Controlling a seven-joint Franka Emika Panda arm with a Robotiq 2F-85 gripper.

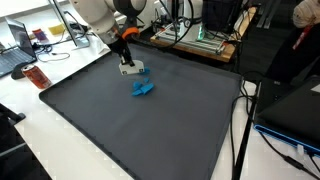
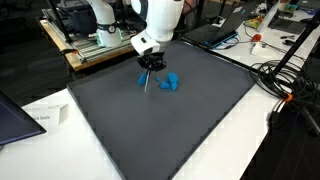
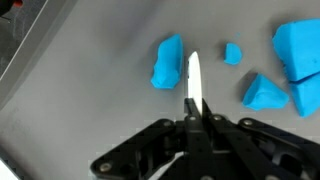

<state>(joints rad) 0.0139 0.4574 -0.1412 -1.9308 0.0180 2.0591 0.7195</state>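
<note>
My gripper [image 3: 195, 112] is shut on a thin white blade-like strip [image 3: 193, 78] that sticks out past the fingertips. The strip's tip lies just right of an elongated blue clay-like lump [image 3: 168, 62]. More blue pieces lie to the right in the wrist view: a tiny one [image 3: 233, 53], a wedge [image 3: 265, 93] and a bigger chunk [image 3: 298, 48] at the frame edge. In both exterior views the gripper [image 1: 128, 68] [image 2: 149, 66] hangs low over the dark grey mat [image 1: 130, 130] [image 2: 160, 130], with the blue pieces [image 1: 143, 89] [image 2: 168, 82] right beside it.
A laptop [image 1: 15, 50] and a red object [image 1: 37, 77] sit on the white table left of the mat. Cables [image 1: 245, 110] [image 2: 280, 75] run along the mat's side. A paper sheet [image 2: 45, 115] lies off the mat's corner. Equipment crowds the far edge.
</note>
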